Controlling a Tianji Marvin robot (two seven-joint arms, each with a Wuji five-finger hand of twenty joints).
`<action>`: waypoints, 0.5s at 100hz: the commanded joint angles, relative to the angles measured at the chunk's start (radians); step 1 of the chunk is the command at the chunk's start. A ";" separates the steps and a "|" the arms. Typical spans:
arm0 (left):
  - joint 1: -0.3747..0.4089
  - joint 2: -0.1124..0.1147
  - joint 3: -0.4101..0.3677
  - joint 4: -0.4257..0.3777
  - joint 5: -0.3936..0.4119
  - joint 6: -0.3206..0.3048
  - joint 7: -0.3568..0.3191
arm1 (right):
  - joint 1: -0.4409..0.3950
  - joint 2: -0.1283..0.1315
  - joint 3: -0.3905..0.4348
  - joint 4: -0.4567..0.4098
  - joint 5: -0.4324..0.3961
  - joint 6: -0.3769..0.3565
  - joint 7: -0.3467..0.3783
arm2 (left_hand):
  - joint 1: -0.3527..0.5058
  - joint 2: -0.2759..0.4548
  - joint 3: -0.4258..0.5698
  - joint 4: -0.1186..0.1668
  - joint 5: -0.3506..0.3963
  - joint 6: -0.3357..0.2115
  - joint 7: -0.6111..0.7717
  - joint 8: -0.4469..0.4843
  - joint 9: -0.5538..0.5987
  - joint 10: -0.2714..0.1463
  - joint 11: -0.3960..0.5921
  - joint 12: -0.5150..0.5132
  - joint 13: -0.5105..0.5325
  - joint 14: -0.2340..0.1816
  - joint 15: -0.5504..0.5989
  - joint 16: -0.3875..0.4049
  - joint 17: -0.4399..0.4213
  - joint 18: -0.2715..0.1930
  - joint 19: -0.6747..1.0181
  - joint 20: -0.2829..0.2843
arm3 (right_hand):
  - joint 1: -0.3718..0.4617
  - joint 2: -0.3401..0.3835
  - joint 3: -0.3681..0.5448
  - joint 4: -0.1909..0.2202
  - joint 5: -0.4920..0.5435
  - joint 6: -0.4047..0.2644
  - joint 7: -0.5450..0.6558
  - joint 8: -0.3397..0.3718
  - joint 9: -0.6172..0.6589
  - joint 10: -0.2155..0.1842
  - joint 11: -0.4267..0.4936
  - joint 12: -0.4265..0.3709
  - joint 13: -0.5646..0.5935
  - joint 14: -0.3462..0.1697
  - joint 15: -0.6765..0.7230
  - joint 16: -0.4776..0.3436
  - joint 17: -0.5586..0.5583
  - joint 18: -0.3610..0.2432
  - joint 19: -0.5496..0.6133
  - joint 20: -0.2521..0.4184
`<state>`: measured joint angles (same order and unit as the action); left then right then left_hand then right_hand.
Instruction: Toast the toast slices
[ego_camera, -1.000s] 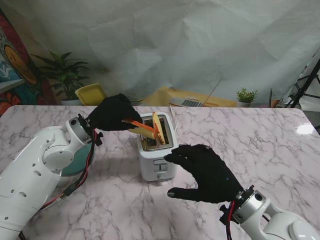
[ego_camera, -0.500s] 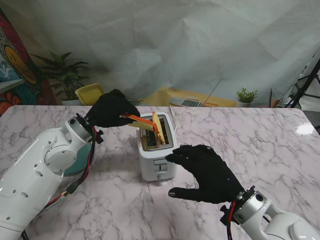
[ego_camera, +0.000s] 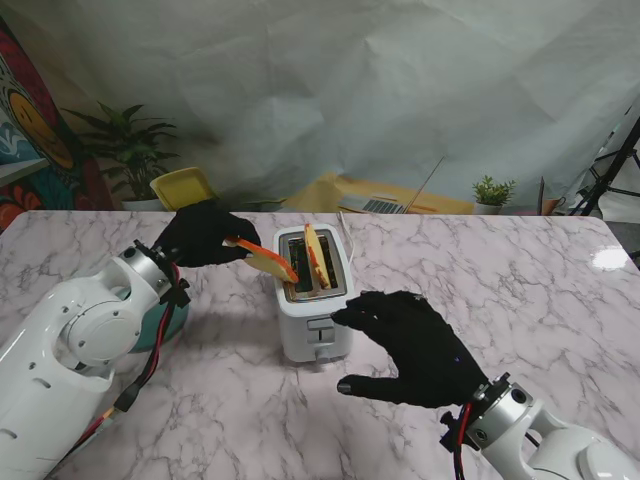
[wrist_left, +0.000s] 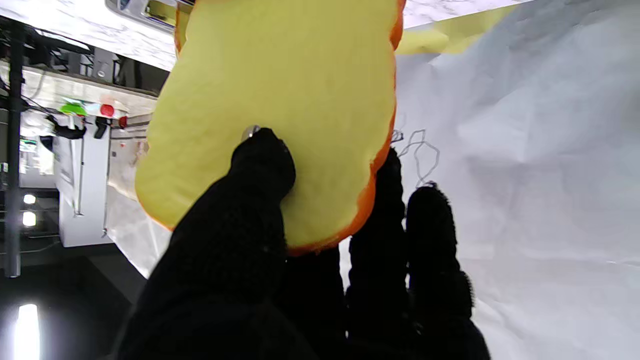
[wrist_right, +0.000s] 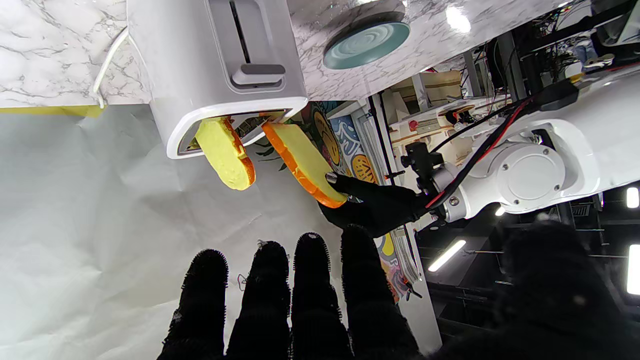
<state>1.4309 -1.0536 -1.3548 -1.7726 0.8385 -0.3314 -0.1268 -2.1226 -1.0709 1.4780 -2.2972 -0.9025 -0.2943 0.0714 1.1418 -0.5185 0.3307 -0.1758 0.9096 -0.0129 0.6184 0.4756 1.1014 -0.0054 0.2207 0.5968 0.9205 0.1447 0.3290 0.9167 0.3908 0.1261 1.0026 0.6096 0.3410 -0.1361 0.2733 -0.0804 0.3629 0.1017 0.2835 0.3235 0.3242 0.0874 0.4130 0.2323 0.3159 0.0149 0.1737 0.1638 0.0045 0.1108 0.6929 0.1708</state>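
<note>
With my left robot hand (ego_camera: 198, 235) gripping a toast slice (ego_camera: 264, 259) tilted at the toaster's (ego_camera: 313, 297) free slot near the table's middle, the other slice (ego_camera: 316, 256) seated, my right robot hand (ego_camera: 415, 346) hung open; next, upright it and lower.

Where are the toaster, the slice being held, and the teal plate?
toaster (ego_camera: 313, 322), stand view, on its white front wall.
held slice (wrist_left: 280, 85), left wrist view, on its yellow face.
teal plate (wrist_right: 366, 44), right wrist view, on its ribbed middle.
</note>
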 joint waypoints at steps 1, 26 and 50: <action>0.000 -0.003 0.004 0.002 -0.004 -0.010 0.003 | -0.004 0.000 -0.002 0.004 -0.001 0.005 0.004 | 0.149 0.031 0.049 0.077 0.043 -0.108 0.224 0.074 0.033 -0.010 -0.022 0.027 0.007 0.019 0.028 -0.007 0.008 -0.018 0.022 0.025 | 0.011 0.019 -0.019 0.011 0.007 -0.015 -0.007 -0.023 0.006 0.005 -0.011 0.005 0.006 -0.001 -0.040 -0.023 -0.007 -0.005 0.000 -0.012; -0.041 -0.008 0.029 0.050 0.053 -0.042 0.081 | -0.005 -0.001 -0.003 0.008 -0.006 0.006 -0.005 | 0.149 0.042 -0.002 0.079 0.141 -0.246 0.410 0.154 0.004 -0.178 0.253 -0.023 0.045 -0.079 0.023 -0.051 0.042 -0.073 0.004 -0.004 | 0.014 0.019 -0.019 0.011 0.009 -0.014 -0.007 -0.024 0.008 0.003 -0.010 0.005 0.007 -0.002 -0.040 -0.023 -0.005 -0.005 -0.001 -0.012; -0.105 -0.016 0.077 0.124 0.056 -0.132 0.155 | -0.019 -0.005 0.007 0.013 -0.006 0.005 -0.028 | 0.149 0.081 -0.051 0.090 0.214 -0.337 0.481 0.150 0.047 -0.279 0.358 -0.075 0.064 -0.176 0.007 -0.058 0.061 -0.147 -0.015 -0.034 | 0.016 0.017 -0.021 0.011 0.012 -0.014 -0.006 -0.024 0.011 0.003 -0.009 0.006 0.010 -0.001 -0.040 -0.023 -0.003 -0.005 -0.001 -0.012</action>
<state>1.3407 -1.0610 -1.2878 -1.6508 0.9088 -0.4590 0.0507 -2.1283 -1.0729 1.4814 -2.2900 -0.9056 -0.2929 0.0496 1.1424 -0.5091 0.2276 -0.1755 0.9225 -0.0788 0.6270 0.5027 1.0979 -0.0791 0.4499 0.5104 0.9545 0.0166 0.3555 0.8659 0.4439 0.0275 1.0024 0.5947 0.3429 -0.1361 0.2706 -0.0804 0.3630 0.1017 0.2835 0.3132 0.3242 0.0874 0.4130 0.2323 0.3159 0.0149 0.1737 0.1637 0.0045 0.1108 0.6929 0.1706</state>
